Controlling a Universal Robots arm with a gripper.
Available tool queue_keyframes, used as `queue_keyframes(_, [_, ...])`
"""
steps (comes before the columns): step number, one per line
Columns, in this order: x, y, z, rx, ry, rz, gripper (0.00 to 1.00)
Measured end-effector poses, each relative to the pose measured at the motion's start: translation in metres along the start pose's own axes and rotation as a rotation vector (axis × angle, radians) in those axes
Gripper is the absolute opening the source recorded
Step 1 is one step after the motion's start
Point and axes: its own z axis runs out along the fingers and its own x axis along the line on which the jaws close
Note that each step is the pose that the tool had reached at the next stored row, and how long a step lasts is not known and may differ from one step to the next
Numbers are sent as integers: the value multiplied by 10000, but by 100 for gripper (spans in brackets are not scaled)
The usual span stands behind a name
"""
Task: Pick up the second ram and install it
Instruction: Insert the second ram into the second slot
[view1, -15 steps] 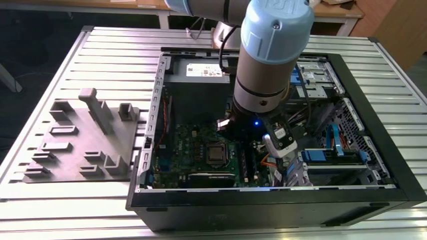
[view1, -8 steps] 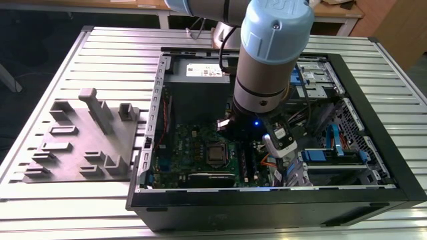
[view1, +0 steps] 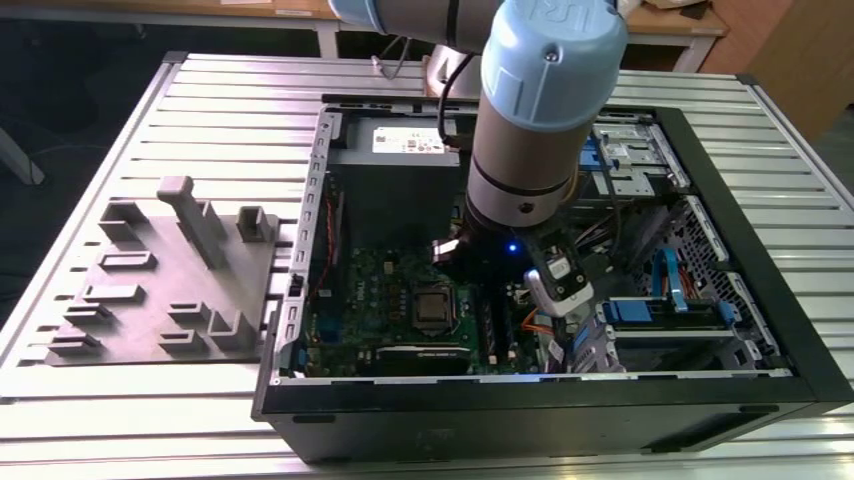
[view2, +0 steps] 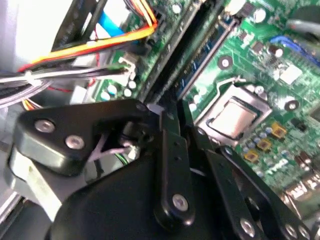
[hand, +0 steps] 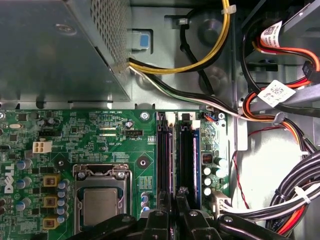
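The second ram (view2: 206, 59) is a blue-green stick standing on edge along the black slot rails (hand: 165, 150) of the green motherboard (hand: 100, 135). Its thin edge (hand: 198, 150) runs beside the outer rail in the first wrist view. My gripper (hand: 182, 207) is down inside the open computer case (view1: 747, 250), with its black fingers close together at one end of the stick. In the second wrist view the stick runs straight into the gripper (view2: 180, 117). How deep the ram sits in its rail I cannot tell. In the exterior view the gripper (view1: 497, 280) hangs over the board, beside the processor socket (view1: 430, 308).
Bundles of orange, yellow and black cables (hand: 280, 115) lie close beside the slots. The power supply box (hand: 55, 50) stands at the far end of the board. A grey fixture block with posts (view1: 174, 280) rests on the slatted table at the exterior view's left.
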Motion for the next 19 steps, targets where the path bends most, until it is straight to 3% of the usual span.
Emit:
queue_keyframes(5, [-1, 2, -37, 3, 2, 0, 16])
queue_keyframes(15, [-11, 20, -288, 8, 1, -1, 16])
queue_keyframes(19, [-12, 21, -296, 5, 0, -1, 16])
